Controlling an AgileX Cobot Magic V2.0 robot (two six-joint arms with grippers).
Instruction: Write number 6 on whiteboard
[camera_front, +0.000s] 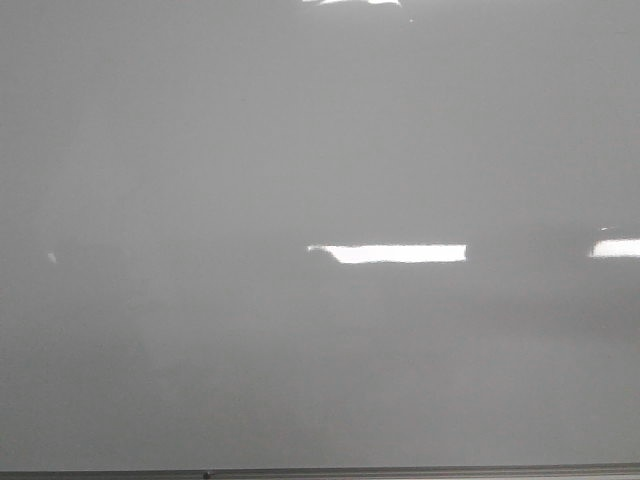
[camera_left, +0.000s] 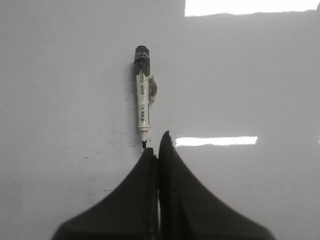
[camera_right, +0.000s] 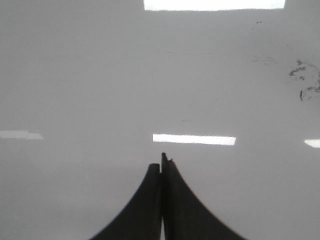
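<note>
The whiteboard (camera_front: 320, 150) fills the front view, no 6 drawn yet. The marker (camera_left: 142, 95) lies loose at upper centre of the left wrist view, beyond the left gripper (camera_left: 158, 145), pressed together and empty (as is the right gripper (camera_right: 161, 162)). Unopened, those fingers would likely nudge the marker away.

You have one whiteboard (camera_front: 200, 150) in front of you, with no digit drawn on it in the front view. You have one marker (camera_left: 143, 97), seen only from the left wrist. You have two grippers: the left (camera_left: 157, 145) and the right (camera_right: 161, 162), each with two fingers pressed together. A few dark smudges (camera_right: 302, 80) show on the surface in the right wrist view.
</note>
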